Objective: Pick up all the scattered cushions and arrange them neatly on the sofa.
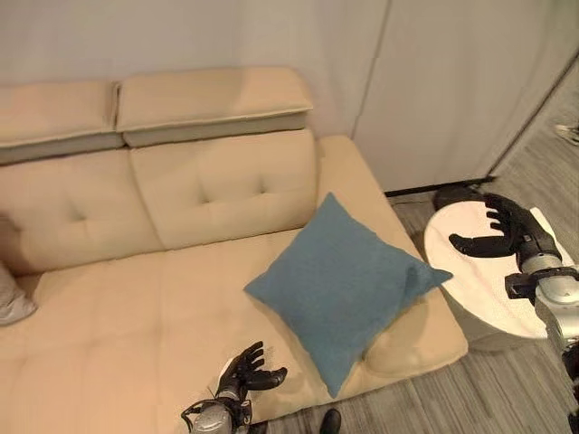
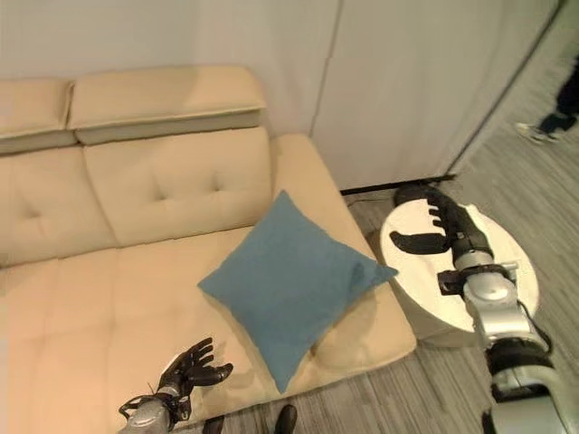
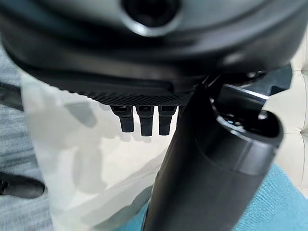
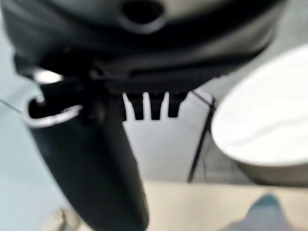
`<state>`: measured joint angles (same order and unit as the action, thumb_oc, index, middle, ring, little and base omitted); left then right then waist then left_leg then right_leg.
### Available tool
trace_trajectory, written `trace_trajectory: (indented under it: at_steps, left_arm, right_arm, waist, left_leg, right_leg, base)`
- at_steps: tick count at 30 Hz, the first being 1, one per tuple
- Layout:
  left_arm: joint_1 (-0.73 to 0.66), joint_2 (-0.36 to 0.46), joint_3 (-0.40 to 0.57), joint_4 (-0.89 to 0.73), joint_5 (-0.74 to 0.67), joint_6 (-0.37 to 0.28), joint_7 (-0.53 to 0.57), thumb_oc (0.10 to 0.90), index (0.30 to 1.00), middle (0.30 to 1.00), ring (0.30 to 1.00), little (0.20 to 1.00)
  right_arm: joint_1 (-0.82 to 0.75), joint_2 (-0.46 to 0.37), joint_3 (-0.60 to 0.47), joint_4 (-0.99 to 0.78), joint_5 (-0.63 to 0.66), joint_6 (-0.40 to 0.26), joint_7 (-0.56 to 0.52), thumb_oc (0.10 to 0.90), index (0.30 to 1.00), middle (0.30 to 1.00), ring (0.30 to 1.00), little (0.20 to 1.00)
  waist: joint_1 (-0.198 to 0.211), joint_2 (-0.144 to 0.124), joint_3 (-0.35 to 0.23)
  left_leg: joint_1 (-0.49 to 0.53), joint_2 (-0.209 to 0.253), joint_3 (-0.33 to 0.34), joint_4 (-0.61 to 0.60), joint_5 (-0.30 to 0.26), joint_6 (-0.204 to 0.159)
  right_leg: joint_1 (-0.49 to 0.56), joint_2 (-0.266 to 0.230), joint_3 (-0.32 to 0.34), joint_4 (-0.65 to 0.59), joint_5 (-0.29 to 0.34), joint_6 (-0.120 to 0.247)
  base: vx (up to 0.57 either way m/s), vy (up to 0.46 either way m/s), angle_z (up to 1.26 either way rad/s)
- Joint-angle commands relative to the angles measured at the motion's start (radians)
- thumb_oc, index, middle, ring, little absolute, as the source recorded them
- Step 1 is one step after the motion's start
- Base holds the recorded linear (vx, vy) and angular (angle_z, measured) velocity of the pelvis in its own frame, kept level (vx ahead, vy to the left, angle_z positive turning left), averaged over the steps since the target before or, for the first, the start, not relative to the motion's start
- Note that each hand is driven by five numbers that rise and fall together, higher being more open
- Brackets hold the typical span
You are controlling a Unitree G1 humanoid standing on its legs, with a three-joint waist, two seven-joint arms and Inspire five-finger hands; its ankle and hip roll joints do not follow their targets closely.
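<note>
The beige sofa (image 1: 172, 271) fills most of the head views, its tufted backrest running under two flat headrest pads, and most of its seat lies bare toward its left end. That gives plenty of open room for setting cushions along the back. At the sofa's far left edge a pale grey object (image 1: 11, 298) just shows, perhaps another cushion; too little is visible to tell.

The blue cushion (image 1: 348, 285) sits on the sofa's right seat section, turned corner-up like a diamond. Its lower corner reaches the front edge of the seat and its right corner pokes out over the sofa's right arm. Lying askew and not against the backrest, it reads as not yet arranged; a nudge toward the front could tip it off the seat.

Just right of the sofa stands a round white side table (image 1: 470, 271), close to the sofa's arm, so the gap between them looks tight for an arm to pass through.

The right hand (image 1: 502, 231) hovers above that table, fingers spread and relaxed, holding nothing. The left hand (image 1: 249, 369) hangs by the sofa's front edge, just left of the cushion's lower corner, fingers loosely splayed and empty, apparently placed to reach for that corner.
</note>
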<state>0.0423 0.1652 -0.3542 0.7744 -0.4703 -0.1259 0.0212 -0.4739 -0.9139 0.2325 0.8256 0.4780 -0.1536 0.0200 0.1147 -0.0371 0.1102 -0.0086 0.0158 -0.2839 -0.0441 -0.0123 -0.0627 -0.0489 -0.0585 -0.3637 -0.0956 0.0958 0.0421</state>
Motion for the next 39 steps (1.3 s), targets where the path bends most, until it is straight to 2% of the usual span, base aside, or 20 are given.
trace_trajectory:
  at_steps: [1,3,7,15,20,26,30,37,39]
  left_arm:
    - [-0.066,0.024,-0.053,-0.036,-0.009,-0.063,-0.039,0.8,0.9,0.9,0.9,0.9]
    - [-0.066,0.025,-0.054,-0.035,-0.01,-0.062,-0.044,0.8,0.9,0.9,0.9,0.9]
    - [-0.094,0.025,-0.069,-0.031,-0.022,-0.064,-0.053,0.8,0.9,0.9,0.9,0.9]
    - [-0.15,0.028,-0.084,-0.067,-0.036,-0.072,-0.048,0.8,0.9,0.9,0.9,0.9]
    - [-0.177,0.027,-0.082,-0.086,-0.045,-0.074,-0.035,0.8,0.9,0.9,0.9,0.9]
    - [-0.226,0.009,-0.047,-0.096,-0.063,-0.082,0.017,0.8,0.9,0.9,0.9,0.9]
    - [-0.256,0.001,-0.057,-0.094,-0.041,-0.079,0.032,0.8,0.9,0.9,0.9,0.9]
    - [-0.267,-0.02,-0.053,-0.048,-0.041,-0.066,0.047,0.8,0.9,0.9,0.9,0.9]
    - [-0.244,-0.032,-0.027,-0.029,-0.074,-0.065,0.061,0.8,0.9,0.9,0.9,0.9]
  right_arm:
    - [-0.143,-0.013,0.006,0.031,0.09,-0.05,0.01,0.8,0.9,0.9,0.9,0.9]
    - [-0.16,-0.007,0.022,0.057,0.093,-0.047,0.015,0.8,0.9,0.9,0.9,0.9]
    - [-0.225,0.011,0.069,0.14,0.075,-0.029,0.025,0.8,0.9,0.9,0.9,0.9]
    - [-0.261,0.062,0.145,0.158,0.023,-0.014,0.029,0.8,0.9,0.9,0.9,0.9]
    - [-0.252,0.1,0.149,0.15,0.024,-0.009,0.027,0.8,0.9,0.9,0.9,0.9]
    - [-0.217,0.166,0.184,0.041,0.014,-0.01,0.028,0.8,0.9,0.9,0.9,0.9]
    - [-0.18,0.209,0.177,-0.031,0.044,-0.021,0.029,0.8,0.9,0.9,0.9,0.9]
    - [-0.171,0.234,0.177,-0.073,0.041,-0.02,0.024,0.8,0.9,0.9,0.9,0.9]
    - [-0.164,0.241,0.169,-0.087,0.042,-0.021,0.018,0.8,0.9,0.9,0.9,0.9]
  waist:
    - [0.014,-0.062,-0.007]
    - [0.016,-0.06,-0.003]
    - [0.029,-0.046,0.046]
    - [0.024,-0.035,0.076]
    - [0.019,-0.034,0.085]
    - [0.008,-0.029,0.101]
    - [-0.007,-0.024,0.104]
    - [-0.021,-0.026,0.107]
    - [-0.022,-0.028,0.108]
  left_leg:
    - [-0.052,-0.038,0.068,-0.027,0.027,-0.015]
    - [-0.057,-0.038,0.065,-0.025,0.028,-0.016]
    - [-0.108,-0.044,0.037,-0.006,0.037,-0.025]
    - [-0.156,-0.04,0.037,0.005,0.045,-0.026]
    - [-0.169,-0.039,0.035,0.003,0.051,-0.026]
    - [-0.179,-0.041,0.03,0.012,0.053,-0.027]
    - [-0.176,-0.042,0.028,0.008,0.053,-0.024]
    - [-0.181,-0.045,0.024,0.005,0.054,-0.021]
    - [-0.181,-0.044,0.027,0.002,0.055,-0.019]
  right_leg:
    - [0.087,0.003,0.046,0.016,-0.142,0.038]
    - [0.085,0.003,0.044,0.015,-0.142,0.037]
    - [0.047,0.005,0.037,0.019,-0.146,0.025]
    - [-0.008,0.013,0.051,0.023,-0.141,0.015]
    - [-0.026,0.016,0.058,0.025,-0.141,0.012]
    - [-0.037,0.019,0.072,0.032,-0.146,0.004]
    - [-0.038,0.02,0.082,0.033,-0.148,0.002]
    - [-0.052,0.022,0.095,0.035,-0.146,0.0]
    - [-0.055,0.022,0.103,0.035,-0.142,0.001]
  base:
    - [-0.01,-0.014,0.14]
    - [0.0,-0.033,0.15]
    - [-0.06,-0.051,0.22]
    - [-0.01,-0.011,0.15]
    - [-0.01,-0.004,-0.01]
    - [0.0,-0.001,-0.01]
    - [0.0,0.0,-0.03]
    - [0.0,0.0,0.0]
    - [0.0,0.0,0.0]
